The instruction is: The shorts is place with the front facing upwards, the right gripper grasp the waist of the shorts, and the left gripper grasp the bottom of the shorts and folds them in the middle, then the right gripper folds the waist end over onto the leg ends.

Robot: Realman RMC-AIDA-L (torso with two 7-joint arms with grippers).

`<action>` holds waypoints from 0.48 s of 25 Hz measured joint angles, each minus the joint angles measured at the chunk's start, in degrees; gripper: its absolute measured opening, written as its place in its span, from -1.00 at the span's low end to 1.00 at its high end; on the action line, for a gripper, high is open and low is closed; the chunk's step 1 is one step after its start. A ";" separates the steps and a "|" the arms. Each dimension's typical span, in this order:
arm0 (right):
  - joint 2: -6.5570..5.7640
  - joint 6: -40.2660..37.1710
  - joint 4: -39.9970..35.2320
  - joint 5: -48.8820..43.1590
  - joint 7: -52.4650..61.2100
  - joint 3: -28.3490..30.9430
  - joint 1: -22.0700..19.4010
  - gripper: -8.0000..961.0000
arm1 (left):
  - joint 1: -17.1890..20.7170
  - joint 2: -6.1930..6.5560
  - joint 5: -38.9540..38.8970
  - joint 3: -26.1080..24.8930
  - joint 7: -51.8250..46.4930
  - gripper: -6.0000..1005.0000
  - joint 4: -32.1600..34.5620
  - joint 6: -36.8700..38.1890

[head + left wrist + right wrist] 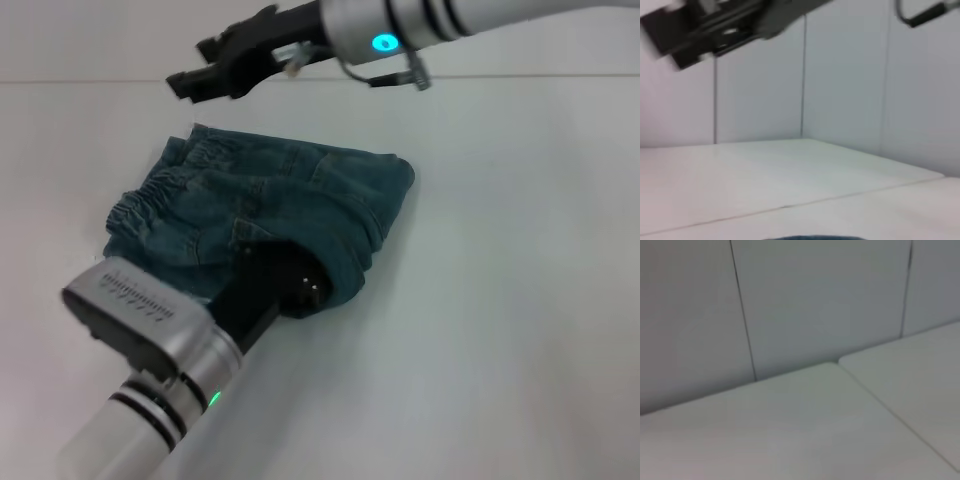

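The blue denim shorts lie folded over in the middle of the white table, elastic waist toward the left of the head view. My left gripper reaches in from the near left, and its tip is buried in the near edge of the denim, which curls over it. My right gripper hangs in the air beyond the far edge of the shorts, open and holding nothing. It shows as a dark blurred shape in the left wrist view, where a thin sliver of the shorts also appears.
Bare white tabletop stretches to the right of the shorts and along the near side. A pale panelled wall stands behind the table. A seam between table sections runs across the right wrist view.
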 joint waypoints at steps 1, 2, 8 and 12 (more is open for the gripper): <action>-0.03 -0.67 -2.04 0.72 0.03 -0.02 -1.58 -0.12 | 0.54 0.08 0.00 -0.08 -0.17 -0.99 0.07 0.78; -0.08 -1.38 -4.14 1.62 0.03 -0.02 -3.47 -0.08 | 0.89 0.17 0.00 -0.07 -0.47 -0.99 0.15 1.29; -0.34 -3.69 -13.68 5.07 0.07 0.35 -13.52 0.45 | 3.79 0.30 2.25 1.14 -3.76 -0.98 1.88 4.96; -0.49 -3.87 -17.39 7.76 -0.23 0.58 -19.19 0.76 | 7.31 0.18 2.82 1.06 -4.41 -0.97 4.15 10.30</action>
